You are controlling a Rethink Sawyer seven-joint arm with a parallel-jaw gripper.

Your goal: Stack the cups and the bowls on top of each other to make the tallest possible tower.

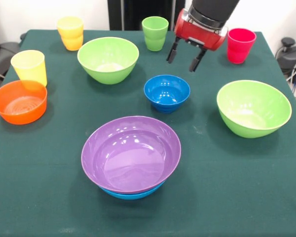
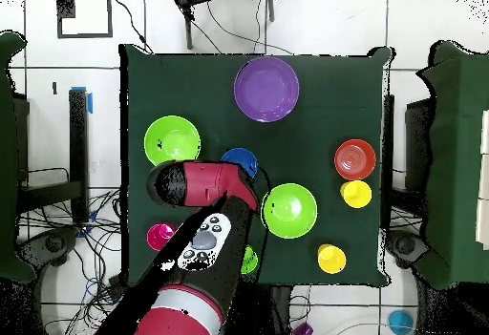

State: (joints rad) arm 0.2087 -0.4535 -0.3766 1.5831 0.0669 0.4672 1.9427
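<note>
My gripper (image 1: pixel 182 62) hangs open and empty above the table, just behind the small blue bowl (image 1: pixel 166 92). The wide purple bowl (image 1: pixel 130 155) sits nested in the large blue bowl (image 1: pixel 131 194) at the front; only the blue rim shows. Two large light green bowls (image 1: pixel 108 59) (image 1: pixel 254 107) stand apart, left and right. The small orange bowl (image 1: pixel 19 101) is at the far left, beside the yellow cup (image 1: pixel 29 67). The orange-yellow cup (image 1: pixel 70 33), light green cup (image 1: pixel 155 33) and red cup (image 1: pixel 240 45) stand along the back. In the overhead view my arm (image 2: pixel 205 183) hides the gripper.
A dark green cloth (image 1: pixel 49 197) covers the table. The overhead view shows the purple bowl (image 2: pixel 266 89) at the top, the green bowls (image 2: pixel 172 140) (image 2: pixel 288 210) on either side of my arm, and cables on the floor around the table.
</note>
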